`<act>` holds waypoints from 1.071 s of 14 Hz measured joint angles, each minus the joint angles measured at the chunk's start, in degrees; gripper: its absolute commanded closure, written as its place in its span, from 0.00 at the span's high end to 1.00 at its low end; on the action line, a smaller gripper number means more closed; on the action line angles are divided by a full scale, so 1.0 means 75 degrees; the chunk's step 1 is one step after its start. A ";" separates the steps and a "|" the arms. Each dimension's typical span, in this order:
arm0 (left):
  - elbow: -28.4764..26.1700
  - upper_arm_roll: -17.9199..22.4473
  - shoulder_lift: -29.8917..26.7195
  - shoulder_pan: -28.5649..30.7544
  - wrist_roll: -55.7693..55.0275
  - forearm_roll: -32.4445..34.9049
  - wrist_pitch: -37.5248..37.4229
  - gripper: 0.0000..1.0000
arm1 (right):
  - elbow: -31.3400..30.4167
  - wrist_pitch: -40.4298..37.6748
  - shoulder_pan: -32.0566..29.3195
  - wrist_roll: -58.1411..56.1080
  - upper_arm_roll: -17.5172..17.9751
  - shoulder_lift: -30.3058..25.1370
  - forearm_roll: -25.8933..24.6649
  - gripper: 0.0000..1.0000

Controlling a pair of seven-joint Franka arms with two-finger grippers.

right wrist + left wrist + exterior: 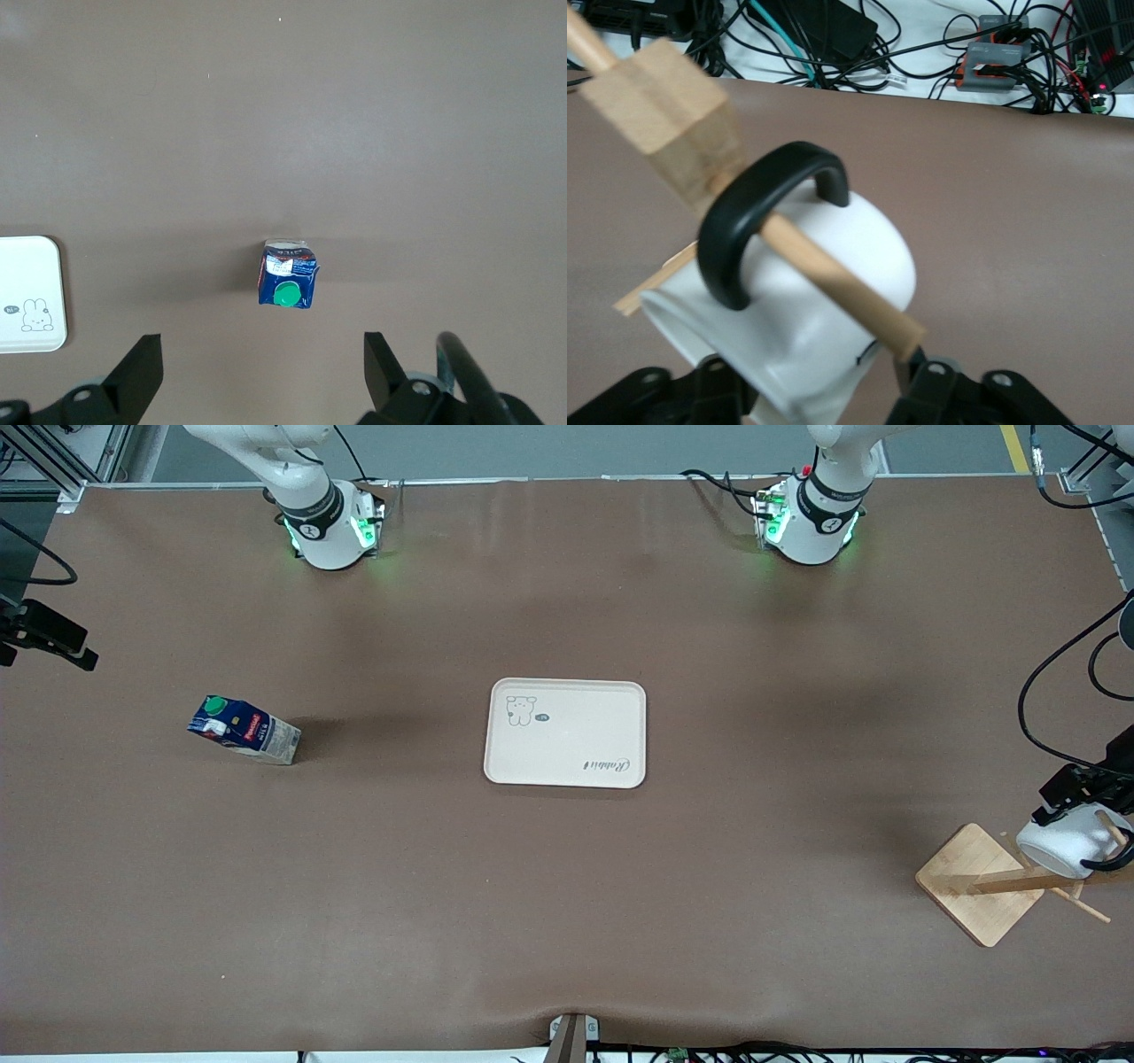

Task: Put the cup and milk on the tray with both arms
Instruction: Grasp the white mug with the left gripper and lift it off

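Both risks: left gripper [824, 390] fingers straddle the cup [806, 301], grip uncertain, snagging its wooden rack peg [833, 274]; right gripper [261, 376] gapes empty above the milk [287, 283]

The left arm reaches to its own end of the desk, low at the edge of the front view. The left gripper [824, 390] has its jaws set on either side of the cup [806, 301]. The right gripper [263, 376] hangs high over the milk [287, 285], jaws spread wide apart.
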 measured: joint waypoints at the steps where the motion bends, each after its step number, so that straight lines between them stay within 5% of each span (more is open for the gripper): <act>1: 0.0001 -0.0024 -0.0022 -0.0010 0.0000 -0.0014 -0.0046 0.19 | 0.0000 0.0000 0.0000 0.0000 0.0000 0.0000 0.0000 1.00; 4: 0.0008 -0.0082 -0.0078 -0.0039 0.0008 -0.0058 -0.0181 0.00 | 0.0000 0.0000 0.0000 0.0000 0.0000 0.0000 0.0000 1.00; 15: 0.0147 -0.0165 -0.0106 -0.0040 0.0019 -0.0059 -0.0374 0.00 | 0.0000 0.0000 0.0000 0.0000 -0.0002 0.0028 0.0000 1.00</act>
